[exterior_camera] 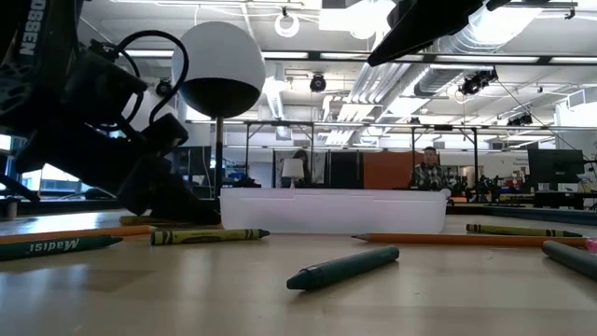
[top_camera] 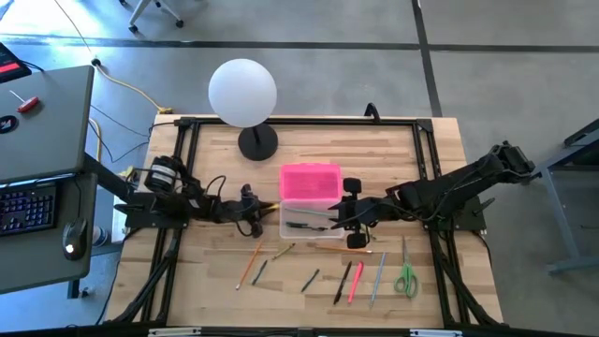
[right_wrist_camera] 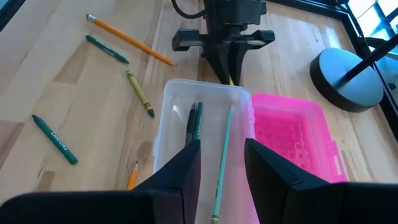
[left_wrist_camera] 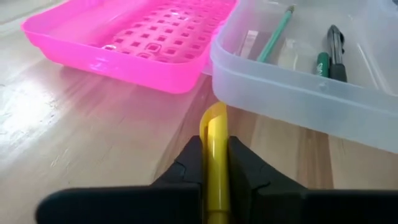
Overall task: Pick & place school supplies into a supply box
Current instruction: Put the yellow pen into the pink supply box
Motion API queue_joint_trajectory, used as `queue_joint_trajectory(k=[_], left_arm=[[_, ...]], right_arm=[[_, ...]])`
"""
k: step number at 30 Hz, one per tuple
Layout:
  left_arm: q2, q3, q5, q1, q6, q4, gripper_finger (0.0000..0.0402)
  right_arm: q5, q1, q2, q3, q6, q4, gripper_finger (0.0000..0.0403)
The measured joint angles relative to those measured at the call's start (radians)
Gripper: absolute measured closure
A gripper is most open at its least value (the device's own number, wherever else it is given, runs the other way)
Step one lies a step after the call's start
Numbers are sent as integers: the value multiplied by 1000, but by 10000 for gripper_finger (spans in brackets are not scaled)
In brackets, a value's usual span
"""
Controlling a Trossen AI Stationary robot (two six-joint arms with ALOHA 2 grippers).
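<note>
Left wrist view: the left claw (left_wrist_camera: 214,168) is clamped on a smooth yellow pencil (left_wrist_camera: 215,134) just beside the clear plastic supply box (left_wrist_camera: 298,93); it could catch the wall and slip.

High view: the box sits mid-desk (top_camera: 440,281), its perforated pink lid (top_camera: 310,181) beyond. The right claw (top_camera: 353,214) hangs part open over it.

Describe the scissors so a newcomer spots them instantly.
Start at the clear box mid-table, beside its pink lid. Go toward the right arm's side, to the table's front edge. The scissors end the row of pens there: the only item with green loop handles.
</note>
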Motion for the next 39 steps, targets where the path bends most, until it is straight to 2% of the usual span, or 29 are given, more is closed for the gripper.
queue_joint_trajectory(k=[5, 11, 15, 22, 24, 26, 28, 31, 36, 39], left_arm=[[1, -8, -3, 4, 1, 33, 342], [-28, -19, -26, 4, -52, 22, 340], [-94, -28, -52, 3, -50, -19, 333], [-258, -29, -215, 3, -53, -78, 338], [-301, -6, -212, 3, -52, -77, 334], [-338, 39, -138, 3, -40, -70, 332], [-354, 108, -21, 2, -3, -98, 333], [-352, 258, 112, 1, 52, -284, 335], [-251, 588, 125, 1, 105, -775, 326], [-165, 743, 130, 1, 154, -884, 321]], right_arm=[[-4, 0, 0, 0, 2, -1, 300], [-64, 0, 0, 0, 27, -4, 299], [-57, 0, 0, 0, 21, -3, 300], [-37, 0, 0, 0, 19, -3, 299], [-38, 0, 0, -1, 18, -1, 299], [-38, 0, 0, -1, 18, 2, 300], [-38, 0, 0, -1, 18, 2, 299], [-28, 0, 0, -2, 18, 3, 300], [9, 0, 0, -2, 18, 4, 300], [8, 0, 0, -2, 27, 4, 299]])
